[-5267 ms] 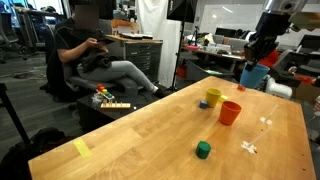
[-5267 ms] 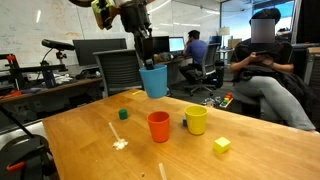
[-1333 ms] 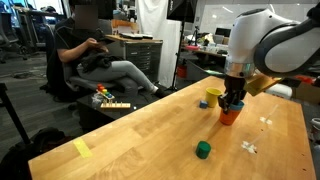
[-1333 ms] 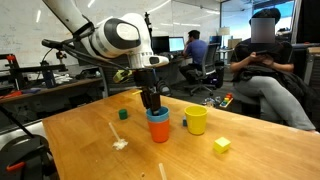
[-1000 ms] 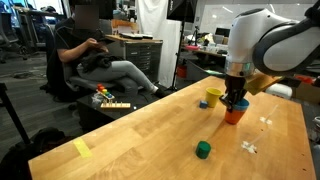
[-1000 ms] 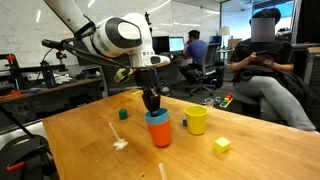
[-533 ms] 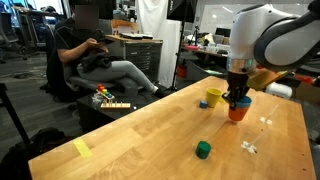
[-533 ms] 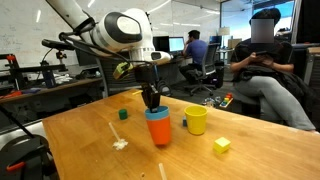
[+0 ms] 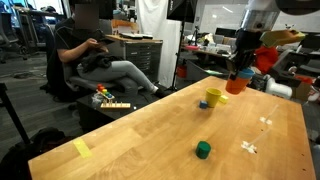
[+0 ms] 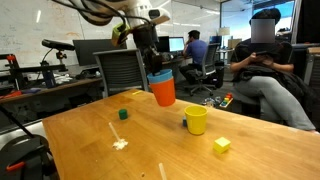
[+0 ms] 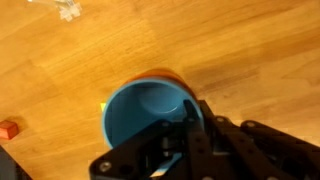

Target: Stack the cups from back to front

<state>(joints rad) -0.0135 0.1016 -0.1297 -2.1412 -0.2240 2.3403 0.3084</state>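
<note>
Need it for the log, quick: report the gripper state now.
Gripper: closed on the rim of the blue cup, which sits nested in the orange cup; both are held in the air.

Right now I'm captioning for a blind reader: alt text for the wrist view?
Seen from above, the hand grips the rim of a blue cup nested in an orange cup over a wooden table. A small white object lies top left.
</note>
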